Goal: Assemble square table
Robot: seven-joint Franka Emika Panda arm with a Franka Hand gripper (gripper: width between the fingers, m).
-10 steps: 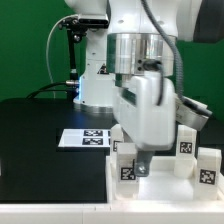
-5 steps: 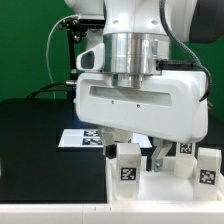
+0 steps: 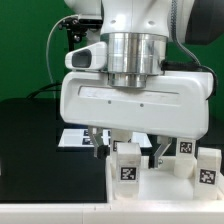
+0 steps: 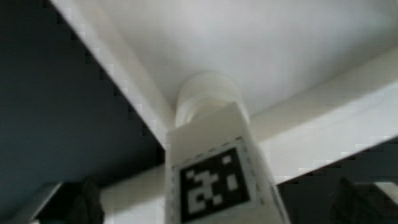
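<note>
Wide-open two-finger gripper (image 3: pixel 128 152) straddling an upright chunky white tagged leg (image 3: pixel 127 163) on the white rimmed square panel (image 3: pixel 150 187), fingers clear of its sides.

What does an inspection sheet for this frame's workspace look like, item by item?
Surface: black table; raised white platform at the front.
Job's things: tagged white legs upright on the platform; one leg sits between the fingers, untouched. Square panel: the white platform under the legs.
Clutter: nothing seen.
Pincer: pincer open, straddling a leg, fingers low.
Cables: black cable behind the arm.
Surroundings: marker board flat on the table; green backdrop.
</note>
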